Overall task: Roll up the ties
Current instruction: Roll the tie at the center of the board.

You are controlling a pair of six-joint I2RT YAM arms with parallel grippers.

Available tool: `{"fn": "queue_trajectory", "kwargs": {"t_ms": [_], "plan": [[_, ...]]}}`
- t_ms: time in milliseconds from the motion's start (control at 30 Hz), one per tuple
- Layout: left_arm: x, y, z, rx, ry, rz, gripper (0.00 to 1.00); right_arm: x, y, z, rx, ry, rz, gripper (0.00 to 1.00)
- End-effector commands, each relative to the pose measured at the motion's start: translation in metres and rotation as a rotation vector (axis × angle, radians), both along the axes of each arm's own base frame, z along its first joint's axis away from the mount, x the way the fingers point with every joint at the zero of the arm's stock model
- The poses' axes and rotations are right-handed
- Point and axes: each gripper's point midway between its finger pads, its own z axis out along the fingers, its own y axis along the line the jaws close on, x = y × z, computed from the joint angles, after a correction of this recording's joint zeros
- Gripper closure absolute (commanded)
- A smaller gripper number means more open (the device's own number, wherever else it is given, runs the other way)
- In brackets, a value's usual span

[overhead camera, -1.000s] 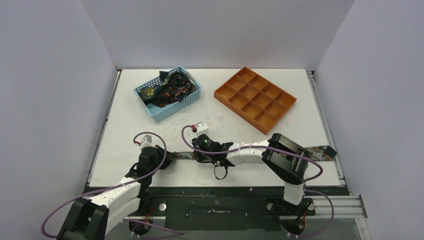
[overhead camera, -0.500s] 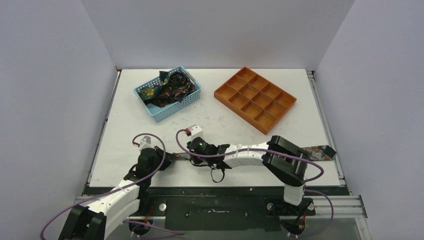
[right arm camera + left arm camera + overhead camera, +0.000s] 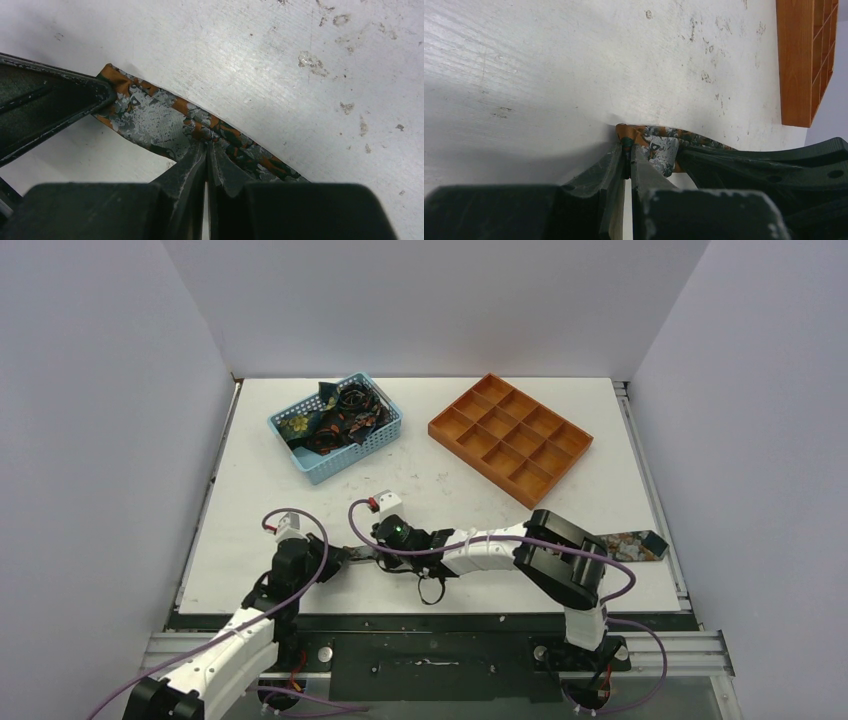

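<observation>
One dark tie with an orange and grey floral pattern lies along the table's near edge, its wide end at the right. Its narrow end is pinched by both grippers. My left gripper is shut on the very tip of the tie, low against the table. My right gripper is shut on the tie just to the right of that, fingertips together on the fabric. The left gripper's fingers show at the left of the right wrist view. More ties are piled in the basket.
A light-blue mesh basket stands at the back left. An orange compartment tray stands at the back right, and also shows in the left wrist view. The right arm stretches leftward across the near edge, over the tie.
Both grippers have shifted a little to the left along the near edge, still shut on the tie's narrow end. The tie's wide end has slid slightly left.
</observation>
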Motion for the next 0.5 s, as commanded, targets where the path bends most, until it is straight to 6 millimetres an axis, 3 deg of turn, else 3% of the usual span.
{"fn": "queue_trajectory", "kwargs": {"t_ms": [0, 233, 467], "plan": [[0.007, -0.011, 0.028, -0.007, -0.060, -0.052, 1.00, -0.006, 0.000, -0.025, -0.008, 0.067, 0.004, 0.95], [0.002, -0.018, 0.044, 0.021, -0.072, -0.093, 1.00, -0.008, 0.010, -0.042, 0.050, 0.148, 0.001, 0.95], [0.005, 0.001, 0.065, 0.097, -0.116, -0.031, 1.00, -0.006, -0.002, -0.051, 0.047, 0.164, -0.053, 0.95]]}}
